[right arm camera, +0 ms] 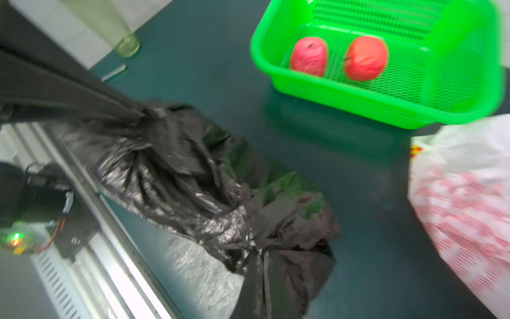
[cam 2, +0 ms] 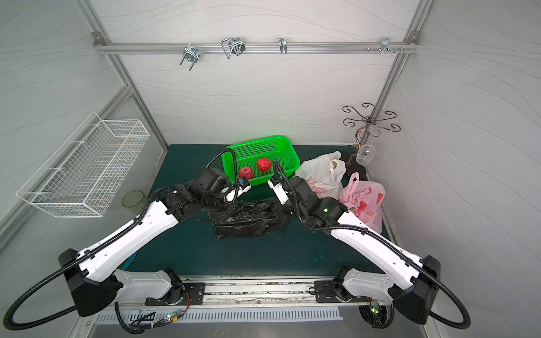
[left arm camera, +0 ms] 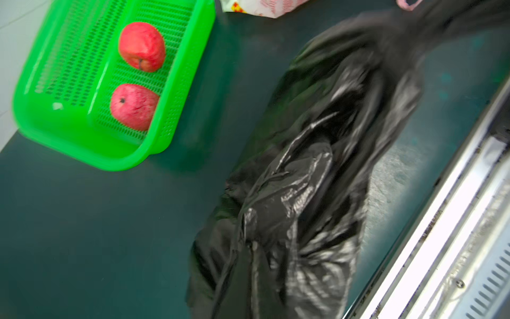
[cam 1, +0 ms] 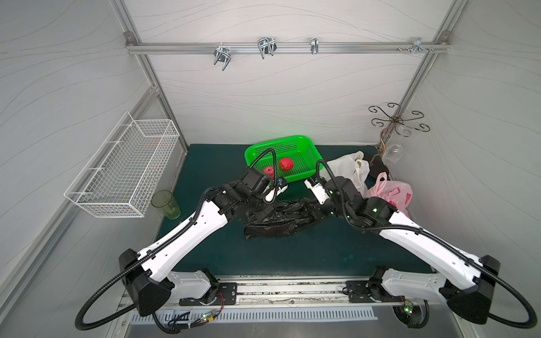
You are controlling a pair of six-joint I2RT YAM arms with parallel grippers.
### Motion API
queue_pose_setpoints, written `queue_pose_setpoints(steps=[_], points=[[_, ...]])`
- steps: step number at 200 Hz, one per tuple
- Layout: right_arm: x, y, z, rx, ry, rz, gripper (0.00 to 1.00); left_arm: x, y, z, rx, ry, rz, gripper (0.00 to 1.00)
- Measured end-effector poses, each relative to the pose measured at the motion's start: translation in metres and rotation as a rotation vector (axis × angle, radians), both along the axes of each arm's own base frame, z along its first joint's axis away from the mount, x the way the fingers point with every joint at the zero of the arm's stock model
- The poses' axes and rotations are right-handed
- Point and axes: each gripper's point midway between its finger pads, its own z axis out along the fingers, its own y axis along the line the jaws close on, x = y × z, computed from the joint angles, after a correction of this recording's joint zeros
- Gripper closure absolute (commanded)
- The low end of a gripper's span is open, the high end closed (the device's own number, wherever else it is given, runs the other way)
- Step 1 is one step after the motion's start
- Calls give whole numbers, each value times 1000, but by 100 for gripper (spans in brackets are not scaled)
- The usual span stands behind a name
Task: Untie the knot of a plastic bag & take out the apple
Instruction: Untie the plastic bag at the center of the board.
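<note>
Overhead view of the cell. I count three plastic bags, two apples, two baskets, one tumbler and one wine glass.

The crumpled black plastic bag [cam 1: 278,219] hangs over the middle of the dark green worktop [cam 1: 292,257], between my two arms and just in front of the bright green perforated plastic basket [cam 1: 281,146]. The left claw [cam 1: 255,209] is closed on one end of this bag and the right claw [cam 1: 320,209] is closed on the opposite end. In both wrist views the film runs slack from the near claw towards the far one. In both top views the fingers are dark against the dark film, so I cannot make out their tips.

The two round red apples lie loose inside the green basket, apart from each other: a rear apple [cam 1: 286,164] and a front apple [cam 1: 268,171].

To the right stand a white plastic bag [cam 1: 345,166] with red print and, nearer the wall, a pink plastic bag [cam 1: 392,193] that touches the right arm.

At the left edge stands one translucent green tumbler [cam 1: 165,204] below one white wire basket [cam 1: 123,172] fixed to the wall. One clear wine glass [cam 1: 393,150] hangs from a scrolled metal stand [cam 1: 395,118] in the back right corner.
</note>
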Motion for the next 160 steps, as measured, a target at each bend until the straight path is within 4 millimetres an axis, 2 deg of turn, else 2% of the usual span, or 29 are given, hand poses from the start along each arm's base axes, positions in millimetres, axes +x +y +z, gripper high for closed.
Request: queue_pose_setpoints(steps=[21, 65, 128, 131, 134, 144, 148, 153, 160], points=[[6, -21, 3, 19, -2, -79, 100, 4, 14, 9, 9, -53, 68, 100], [7, -54, -11, 22, 41, -195, 100, 4, 43, 32, -10, -152, 204, 100], [-1, -89, -23, 13, 84, -339, 100, -18, 87, 45, -54, -213, 364, 100], [-1, -90, -23, 13, 84, -344, 100, -18, 88, 46, -56, -215, 369, 96], [-1, -91, -23, 15, 85, -351, 99, -18, 89, 46, -59, -216, 373, 87], [-2, -94, -23, 18, 87, -360, 80, -20, 90, 48, -71, -217, 378, 59], [-3, -94, -23, 22, 88, -362, 68, -21, 90, 49, -77, -216, 375, 53], [-3, -94, -22, 28, 88, -366, 62, -22, 89, 49, -86, -212, 369, 47], [-4, -94, -20, 36, 86, -363, 58, -24, 86, 50, -103, -202, 357, 41]])
